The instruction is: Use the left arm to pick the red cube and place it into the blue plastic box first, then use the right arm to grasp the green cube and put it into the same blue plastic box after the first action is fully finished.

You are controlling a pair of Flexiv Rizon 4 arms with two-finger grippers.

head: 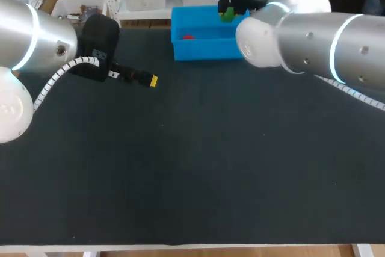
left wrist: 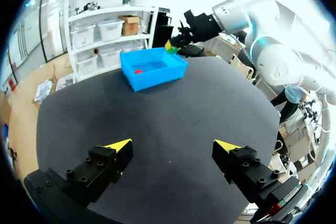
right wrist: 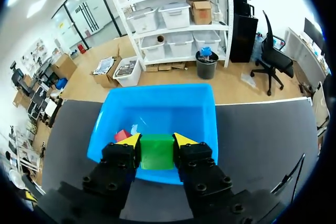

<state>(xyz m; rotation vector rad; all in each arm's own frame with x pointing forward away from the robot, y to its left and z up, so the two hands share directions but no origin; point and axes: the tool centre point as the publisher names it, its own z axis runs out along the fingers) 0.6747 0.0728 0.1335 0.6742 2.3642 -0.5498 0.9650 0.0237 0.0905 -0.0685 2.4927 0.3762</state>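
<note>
Right gripper (right wrist: pixel 157 140) grips the green cube (right wrist: pixel 157 153) above the blue plastic box (right wrist: pixel 157 98). Released now, it would drop into the box.

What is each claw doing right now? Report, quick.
Left claw: open, holding nothing.
Right claw: shut on the green cube, over the blue box.

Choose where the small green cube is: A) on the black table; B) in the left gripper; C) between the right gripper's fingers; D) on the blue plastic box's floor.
C: the right gripper clamps the small green cube from both sides, over the blue plastic box.
</note>
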